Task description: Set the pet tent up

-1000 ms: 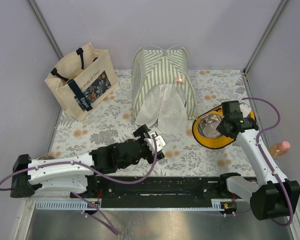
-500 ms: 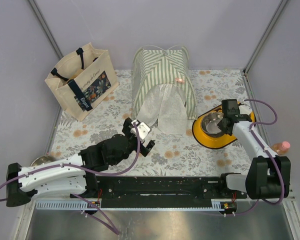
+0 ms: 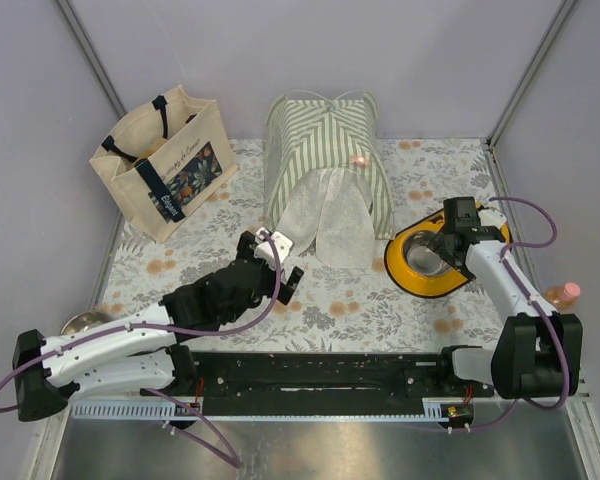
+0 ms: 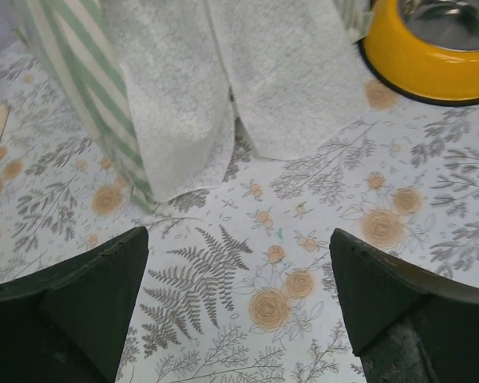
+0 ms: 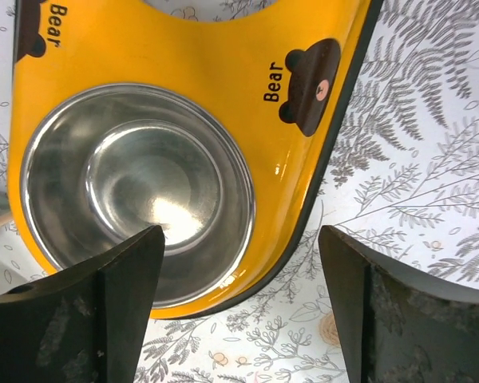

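Observation:
The pet tent (image 3: 325, 160) stands upright at the back middle, green-and-white striped, with its two white lacy flaps (image 3: 325, 222) hanging down onto the floral cloth. In the left wrist view the striped fabric (image 4: 76, 76) and flaps (image 4: 188, 96) fill the top. My left gripper (image 3: 278, 262) is open and empty just in front of the flaps' left corner, above the cloth (image 4: 238, 237). My right gripper (image 3: 443, 247) is open over the yellow bowl stand (image 3: 408, 276). In the right wrist view (image 5: 241, 235) one finger hangs over the steel bowl (image 5: 136, 183), the other past the stand's rim.
A beige tote bag (image 3: 165, 160) stands at the back left. The yellow stand (image 4: 431, 56) lies right of the tent. A pink-capped bottle (image 3: 562, 295) rests off the cloth at the right edge, and a small metal item (image 3: 80, 322) at the left edge. Walls enclose the sides and back.
My left arm has reached forward and left, bringing its open gripper up to the tent's flaps. My right gripper has gone from shut to open above the yellow stand.

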Action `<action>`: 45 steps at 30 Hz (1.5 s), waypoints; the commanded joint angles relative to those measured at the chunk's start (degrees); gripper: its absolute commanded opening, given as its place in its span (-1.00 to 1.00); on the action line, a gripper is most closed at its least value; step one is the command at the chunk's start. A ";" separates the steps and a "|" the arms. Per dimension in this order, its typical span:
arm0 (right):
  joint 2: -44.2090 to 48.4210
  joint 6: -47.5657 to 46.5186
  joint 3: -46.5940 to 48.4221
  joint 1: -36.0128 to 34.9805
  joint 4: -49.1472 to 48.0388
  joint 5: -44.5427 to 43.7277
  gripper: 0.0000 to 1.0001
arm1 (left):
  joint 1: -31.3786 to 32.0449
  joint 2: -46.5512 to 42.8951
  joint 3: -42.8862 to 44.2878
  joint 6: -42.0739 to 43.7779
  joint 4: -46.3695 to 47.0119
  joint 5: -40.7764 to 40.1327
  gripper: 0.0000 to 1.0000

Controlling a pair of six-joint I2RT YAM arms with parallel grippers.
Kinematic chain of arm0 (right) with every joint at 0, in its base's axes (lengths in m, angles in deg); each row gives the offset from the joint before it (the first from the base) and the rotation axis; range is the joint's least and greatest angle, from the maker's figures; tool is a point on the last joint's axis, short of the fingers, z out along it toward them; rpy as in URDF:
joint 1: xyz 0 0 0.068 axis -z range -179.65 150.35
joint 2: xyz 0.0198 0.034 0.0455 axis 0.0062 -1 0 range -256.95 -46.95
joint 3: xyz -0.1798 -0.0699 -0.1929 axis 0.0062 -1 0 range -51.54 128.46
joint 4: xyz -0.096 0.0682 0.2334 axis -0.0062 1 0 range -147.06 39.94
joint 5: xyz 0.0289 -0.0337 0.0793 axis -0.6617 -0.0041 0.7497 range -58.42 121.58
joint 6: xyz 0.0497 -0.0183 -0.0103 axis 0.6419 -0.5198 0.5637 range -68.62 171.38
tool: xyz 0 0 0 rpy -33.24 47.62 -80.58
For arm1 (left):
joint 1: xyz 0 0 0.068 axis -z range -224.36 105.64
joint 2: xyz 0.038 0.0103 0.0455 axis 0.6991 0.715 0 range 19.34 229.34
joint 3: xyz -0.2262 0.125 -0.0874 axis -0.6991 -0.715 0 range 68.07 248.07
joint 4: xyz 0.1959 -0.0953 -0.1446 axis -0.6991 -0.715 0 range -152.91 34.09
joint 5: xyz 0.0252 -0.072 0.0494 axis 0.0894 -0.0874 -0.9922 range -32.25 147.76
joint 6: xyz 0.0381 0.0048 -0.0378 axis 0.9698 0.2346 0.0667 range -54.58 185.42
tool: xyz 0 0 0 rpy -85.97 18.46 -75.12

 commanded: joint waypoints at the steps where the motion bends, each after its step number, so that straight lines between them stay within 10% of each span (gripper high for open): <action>1: 4.67 -2.85 3.80 -0.13 3.37 -4.82 0.76 | -6.00 2.16 4.50 -8.63 -5.70 -2.91 0.98; 10: 9.94 -3.20 2.67 -0.31 2.41 3.53 0.67 | -31.74 7.87 10.92 -37.55 -36.89 -20.65 0.98; 22: 9.69 -4.87 5.03 -0.31 3.11 9.42 0.55 | -69.80 19.37 7.93 -52.95 -35.68 -23.30 0.98; 45: 11.53 -7.60 3.54 -0.22 2.76 8.89 0.55 | -95.22 40.22 8.46 -48.74 -30.23 -19.26 0.13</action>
